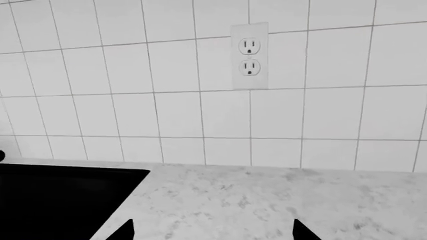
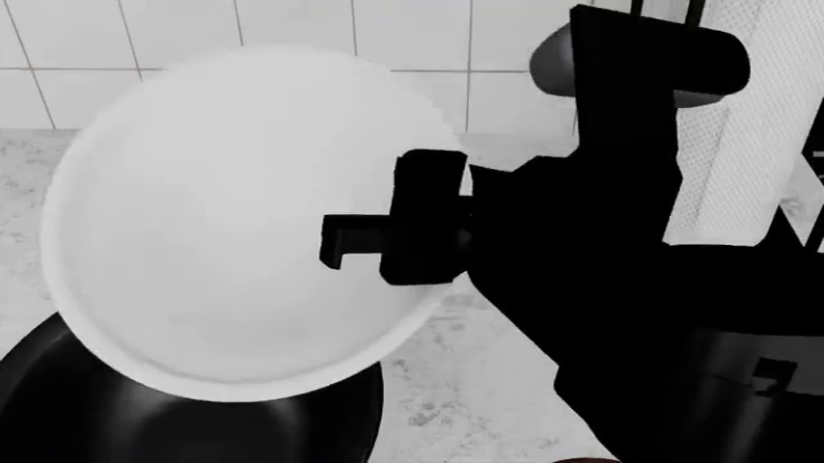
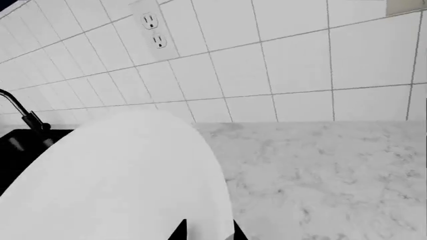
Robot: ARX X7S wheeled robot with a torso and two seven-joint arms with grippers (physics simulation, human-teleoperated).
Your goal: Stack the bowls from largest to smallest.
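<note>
My right gripper [image 2: 338, 246] is shut on the rim of the white bowl [image 2: 232, 222] and holds it tilted in the air. The white bowl hangs just above the glossy black bowl [image 2: 168, 424], which sits on the counter at the head view's lower left. In the right wrist view the white bowl [image 3: 120, 185] fills the lower left, with its rim between my fingertips [image 3: 179, 232]. My left gripper [image 1: 212, 232] is open and empty above bare counter. The reddish-brown bowl is almost out of view, with only a sliver of its rim showing at the bottom edge of the head view.
A white paper-towel roll [image 2: 754, 145] in a black holder stands at the right rear. A tiled wall with an outlet [image 1: 249, 55] runs behind the marble counter [image 1: 267, 200]. A black sink [image 1: 60, 200] with a faucet [image 3: 20, 112] lies to the left.
</note>
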